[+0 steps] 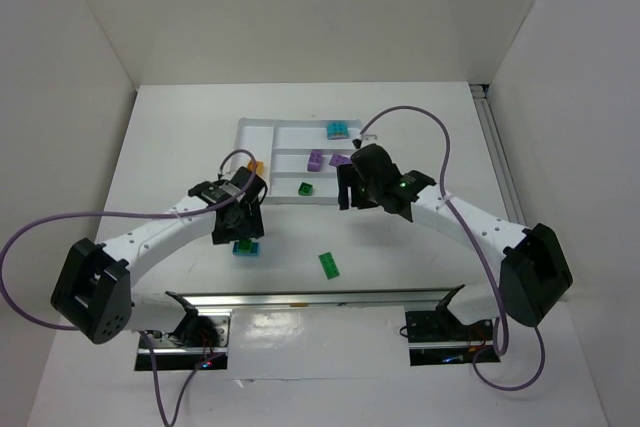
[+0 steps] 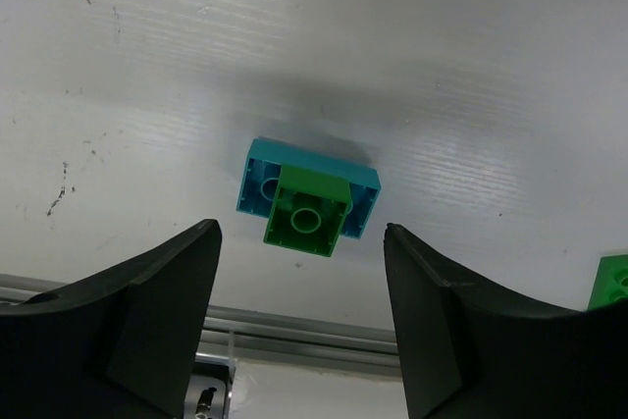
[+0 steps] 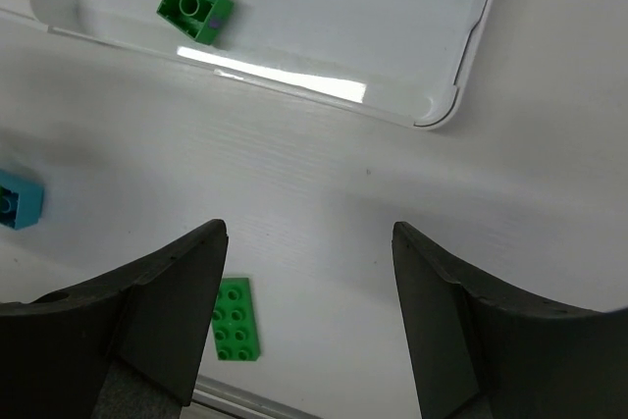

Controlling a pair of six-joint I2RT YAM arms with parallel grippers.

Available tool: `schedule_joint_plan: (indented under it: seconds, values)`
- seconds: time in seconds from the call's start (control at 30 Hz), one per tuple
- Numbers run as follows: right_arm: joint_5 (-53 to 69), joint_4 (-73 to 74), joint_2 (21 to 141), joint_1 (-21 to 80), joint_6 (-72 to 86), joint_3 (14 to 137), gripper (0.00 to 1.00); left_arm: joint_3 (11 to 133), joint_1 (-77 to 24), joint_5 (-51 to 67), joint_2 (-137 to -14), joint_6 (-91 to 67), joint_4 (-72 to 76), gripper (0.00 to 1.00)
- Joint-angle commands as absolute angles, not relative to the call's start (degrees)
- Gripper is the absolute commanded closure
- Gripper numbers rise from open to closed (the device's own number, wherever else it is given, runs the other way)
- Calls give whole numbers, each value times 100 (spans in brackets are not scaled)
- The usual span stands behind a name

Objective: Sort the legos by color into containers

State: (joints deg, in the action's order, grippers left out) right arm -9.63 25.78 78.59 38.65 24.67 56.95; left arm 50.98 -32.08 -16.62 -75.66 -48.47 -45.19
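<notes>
A flat green brick (image 1: 329,265) lies on the table (image 1: 160,147) between the two arms, nearest the bases. To its left, the left hand (image 2: 299,242) hangs wide open and empty, a finger on each side of a teal brick (image 2: 257,183) that carries a small green brick (image 2: 307,211) on top; neither finger touches the pair. Farther and to the right, the right hand (image 3: 309,233) is also spread open, holding nothing, above bare table just short of the tray (image 1: 285,133). In the tray's near section sits a square green brick (image 3: 195,5), in the middle one two purple bricks (image 1: 316,159), in the far one another teal piece (image 1: 337,129). An orange brick (image 1: 256,166) shows at the tray's left end, partly hidden.
</notes>
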Motion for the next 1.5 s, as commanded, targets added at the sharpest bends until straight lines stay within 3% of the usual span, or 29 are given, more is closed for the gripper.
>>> schedule_joint_plan:
  seconds: [0.0, 0.33, 0.8, 0.97, 1.07, 1.1, 1.13, 1.3, 1.4, 1.47]
  values:
    - [-1081, 2575, 7690, 3876, 2672, 5687, 24, 5010, -3234, -1661, -7594, -5001, -4247, 23]
    - [-1292, 2628, 7848, 3876, 2567, 5792, 24, 4825, -3234, -1424, -7760, -4738, -3990, 33]
    - [-1292, 2576, 8006, 3876, 2566, 5897, 24, 4667, -3234, -1424, -7998, -4799, -3929, 34]
    - [-1292, 2575, 8059, 3876, 2566, 5950, 24, 4720, -3234, -1424, -7972, -4948, -3929, 52]
    - [-1292, 2575, 8060, 3876, 2566, 5950, 24, 4921, -3234, -1424, -7822, -4948, -4016, 77]
    - [-1222, 2575, 8060, 3876, 2514, 5950, 24, 5087, -3234, -1424, -7761, -4861, -4069, 93]
    - [-1222, 2575, 8060, 3876, 2514, 6002, 24, 5211, -3234, -1346, -7700, -4660, -4156, 100]
    - [40, 2067, 7823, 3526, 2399, 5916, 24, 6195, -3234, -391, -7331, -3842, -4052, 100]
    - [2084, 1119, 7261, 2745, 2399, 5495, 23, 6504, -3086, 793, -7182, -3298, -3204, 100]
    - [2643, 766, 7085, 2532, 2487, 5432, 23, 6452, -2797, 1613, -7119, -3173, -2622, 100]
